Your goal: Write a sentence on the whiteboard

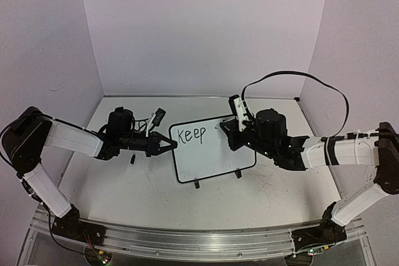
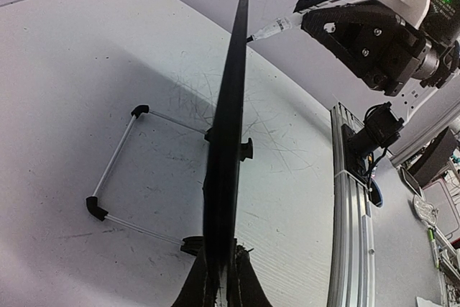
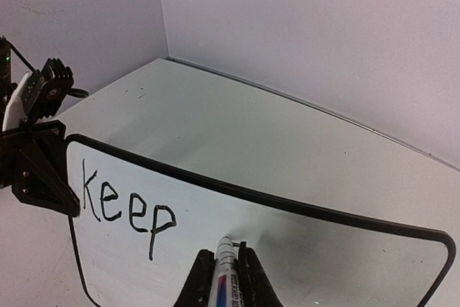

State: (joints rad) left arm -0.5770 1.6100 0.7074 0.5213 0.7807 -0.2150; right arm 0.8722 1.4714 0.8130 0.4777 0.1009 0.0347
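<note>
The whiteboard (image 1: 215, 154) stands on its two small feet mid-table, slightly tilted. "Keep" (image 1: 191, 135) is written in black at its upper left. My left gripper (image 1: 173, 146) is shut on the board's left edge. The left wrist view shows the board edge-on (image 2: 228, 120), running up from between that gripper's jaws (image 2: 221, 282). My right gripper (image 1: 232, 130) is shut on a marker (image 3: 224, 271). The marker's tip rests against the white face (image 3: 338, 257) just right of "Keep" (image 3: 126, 206), beside a tiny black mark.
A thin wire prop (image 2: 115, 163) with black corners lies on the table behind the board. A small black piece (image 1: 132, 160) sits near the left arm. Grey scribble marks cover the table surface (image 1: 274, 185). An aluminium rail (image 1: 199, 238) runs along the near edge; walls enclose three sides.
</note>
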